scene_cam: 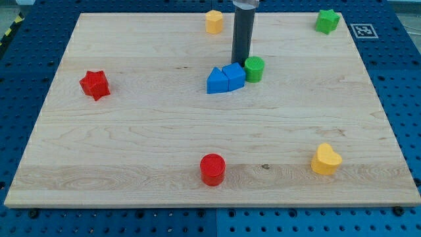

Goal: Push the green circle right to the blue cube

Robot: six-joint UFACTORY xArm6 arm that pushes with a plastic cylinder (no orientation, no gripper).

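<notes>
The green circle point(254, 68) stands just above the board's middle, touching the right side of the blue cube point(234, 75). A blue triangle point(216, 81) lies against the cube's left side. My tip point(241, 60) comes down from the view's top, just above the cube and close to the left of the green circle.
A yellow hexagon point(214, 22) is at the top centre, a green star point(327, 21) at the top right, a red star point(95, 84) at the left, a red circle point(212, 169) at the bottom centre, a yellow heart point(325, 159) at the bottom right. The wooden board point(131, 131) lies on a blue pegboard.
</notes>
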